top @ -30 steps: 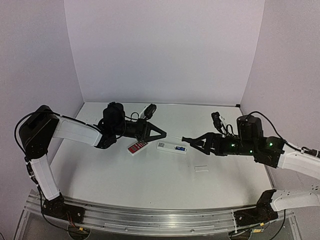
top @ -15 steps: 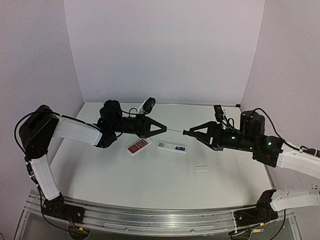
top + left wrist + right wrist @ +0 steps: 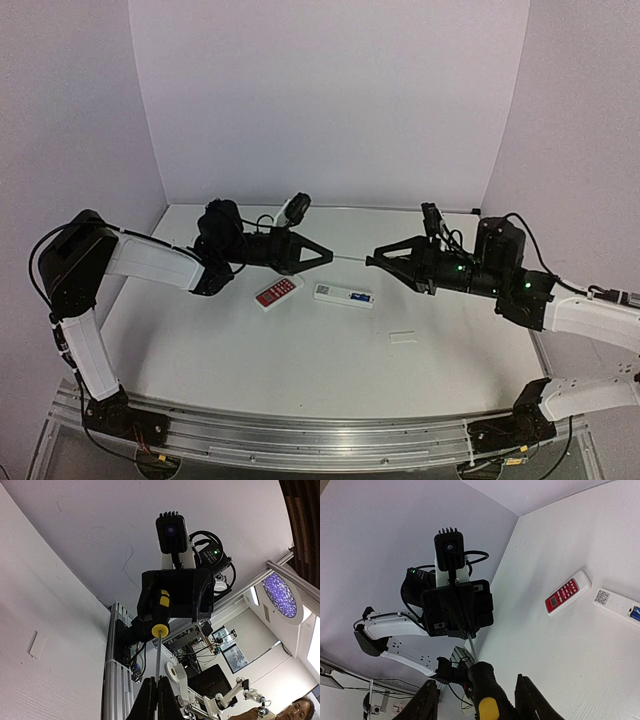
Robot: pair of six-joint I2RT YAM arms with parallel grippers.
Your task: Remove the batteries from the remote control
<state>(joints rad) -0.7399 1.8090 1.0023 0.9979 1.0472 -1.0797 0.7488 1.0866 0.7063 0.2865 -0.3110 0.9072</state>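
Note:
The remote control (image 3: 338, 293) lies back up on the table, and blue batteries (image 3: 361, 297) show in its open end. The right wrist view has the remote control (image 3: 615, 601) and batteries (image 3: 636, 612) at its right edge. Both arms hang above the table with a screwdriver (image 3: 350, 260) between them. My left gripper (image 3: 330, 258) is shut on the tip of the metal shaft (image 3: 157, 655). My right gripper (image 3: 476, 687) straddles the black and yellow handle (image 3: 487, 700), with gaps on both sides between the handle and its fingers (image 3: 530, 697).
A red-faced remote (image 3: 277, 292) lies left of the white one. The small flat white cover (image 3: 402, 338) rests nearer the front right. White walls close the table at the back and both sides. A metal rail (image 3: 300, 440) runs along the near edge.
My right gripper has risen from beside the remote's end and come around the screwdriver's handle, its jaws narrowing. My left gripper has lifted slightly, still holding the shaft.

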